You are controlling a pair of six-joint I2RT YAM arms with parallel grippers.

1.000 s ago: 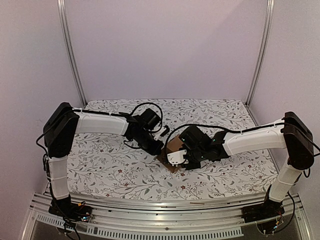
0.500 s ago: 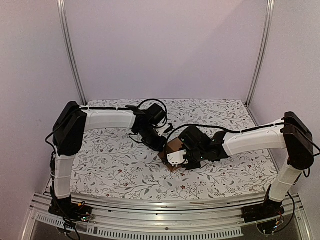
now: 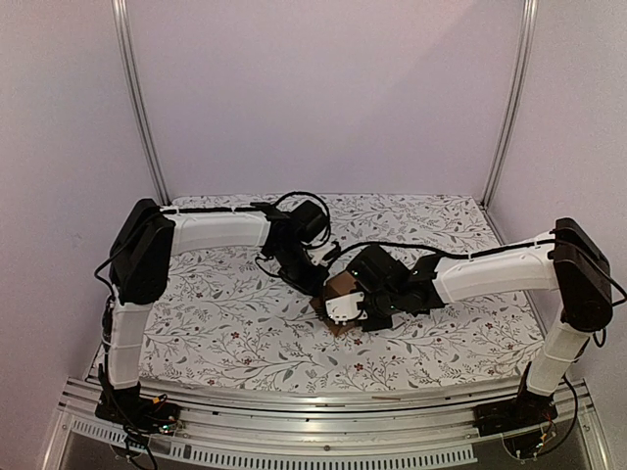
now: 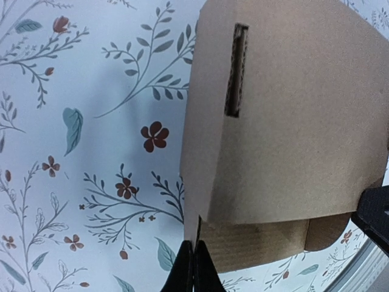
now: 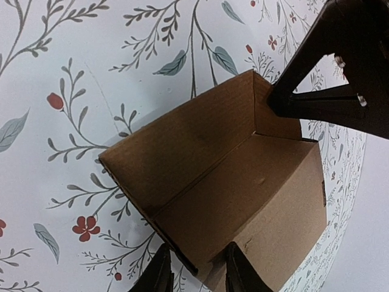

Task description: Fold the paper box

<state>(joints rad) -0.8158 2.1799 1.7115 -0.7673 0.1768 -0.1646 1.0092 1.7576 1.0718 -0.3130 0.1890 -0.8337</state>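
On floral cloth (image 3: 216, 323), corrugated paper box (image 5: 243, 201), right fingers (image 5: 159, 275) parted astride its wall, left fingers (image 4: 185, 277) shut, perhaps pinching

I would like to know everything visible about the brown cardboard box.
The plain brown cardboard box is half folded: corrugated walls stand around an open inside, and one panel has a slit. It sits mid-table on the floral tablecloth. The shut left tool touches one corner; the open right tool straddles a wall.
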